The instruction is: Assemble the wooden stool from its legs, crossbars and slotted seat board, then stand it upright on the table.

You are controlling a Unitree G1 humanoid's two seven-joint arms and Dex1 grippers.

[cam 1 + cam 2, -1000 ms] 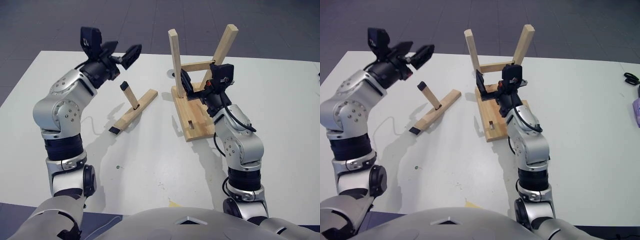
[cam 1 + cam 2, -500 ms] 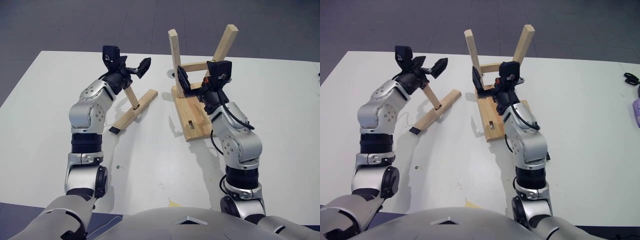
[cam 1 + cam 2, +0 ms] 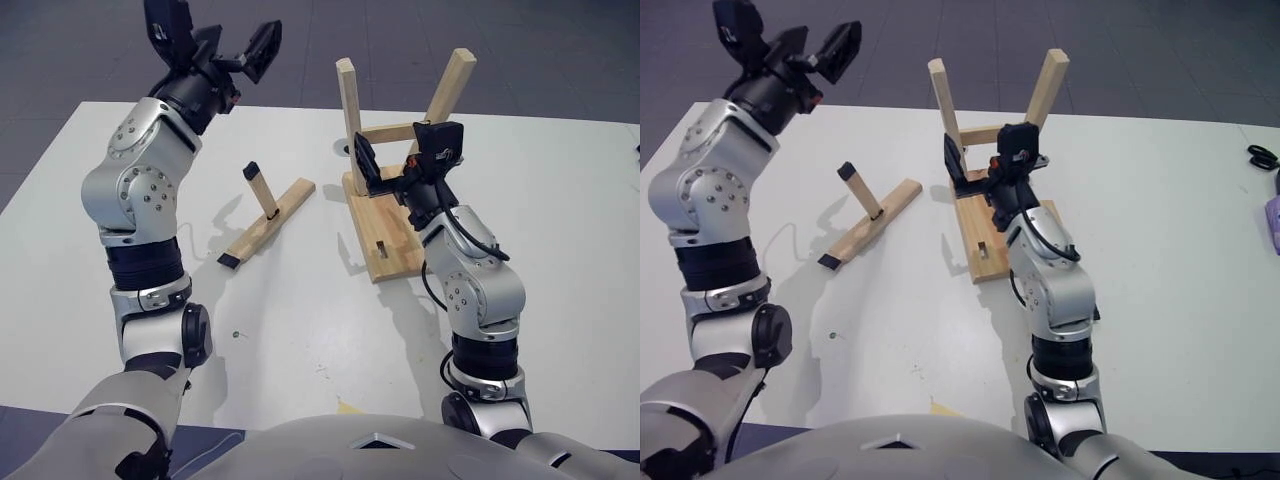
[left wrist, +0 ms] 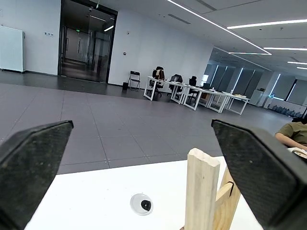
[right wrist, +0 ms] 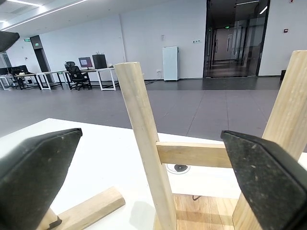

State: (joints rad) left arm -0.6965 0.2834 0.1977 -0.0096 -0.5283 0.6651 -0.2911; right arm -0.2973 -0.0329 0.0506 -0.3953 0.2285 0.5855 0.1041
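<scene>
White table (image 3: 300, 330) stands in a large office hall with grey floor; far behind are desks and chairs. Taking 12 o'clock as away from the robot, the slotted seat board (image 3: 385, 255) lies flat on the table at about 1 o'clock from the table's middle. Two legs rise from its far end, the left leg (image 3: 350, 110) and the right leg (image 3: 448, 90), and they lean apart toward the top. One crossbar (image 3: 392, 130) joins them. The right gripper (image 3: 393, 170) is well above the far end of the board, just in front of these legs, its fingers spread wide with nothing between them. At about 10 o'clock a loose leg (image 3: 268, 222) lies flat on the table, well apart from the board. A short crossbar piece (image 3: 258, 188) with a black tip stands tilted out of its slot. The left gripper (image 3: 235, 48) is lifted high at about 11 o'clock, over the table's far edge. Its fingers are also wide apart and hold nothing. A round cable grommet (image 4: 142, 204) sits in the table near the far edge, just behind the left leg.
</scene>
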